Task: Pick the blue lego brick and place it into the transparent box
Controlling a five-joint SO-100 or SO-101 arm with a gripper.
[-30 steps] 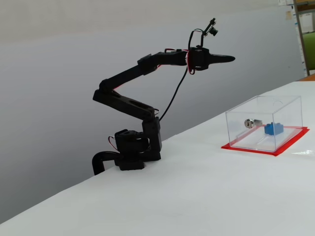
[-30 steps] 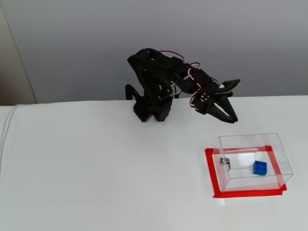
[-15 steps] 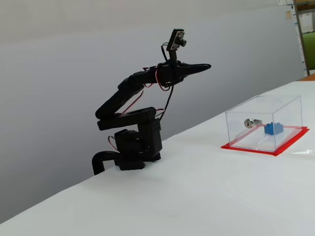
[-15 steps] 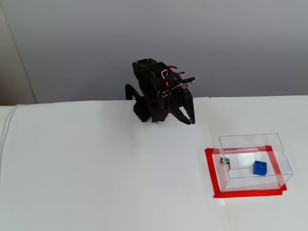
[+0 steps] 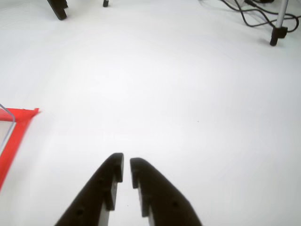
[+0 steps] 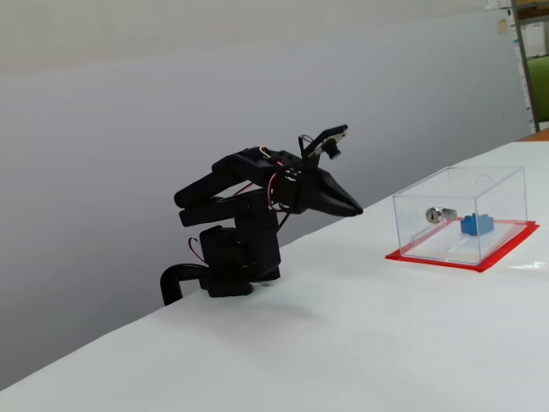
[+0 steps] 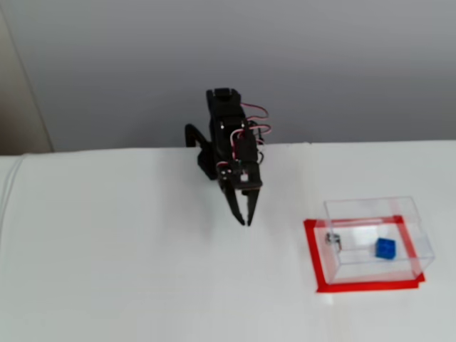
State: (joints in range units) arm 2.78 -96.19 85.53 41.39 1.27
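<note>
The blue lego brick [image 6: 477, 225] [image 7: 385, 248] lies inside the transparent box [image 6: 497, 184] [image 7: 370, 206], inside the red tape border, beside a small silver cylinder [image 6: 439, 215] [image 7: 333, 239]. My gripper [image 5: 126, 162] [image 6: 356, 209] [image 7: 246, 221] is empty, with its fingers nearly together and only a thin slit between the tips. It hangs some way above the white table, well to the left of the box in both fixed views. The wrist view shows just a corner of the box's red tape border at its left edge; the brick is out of that view.
The arm's base [image 6: 232, 266] [image 7: 214, 160] is clamped at the table's back edge. Dark stand feet [image 5: 59, 8] and a tripod leg with cables [image 5: 277, 28] appear at the far side in the wrist view. A grey wall stands behind the table.
The arm has folded back and swung away from the box. The gripper came down from high in the air to some way above the table. Brick and box have not moved.
</note>
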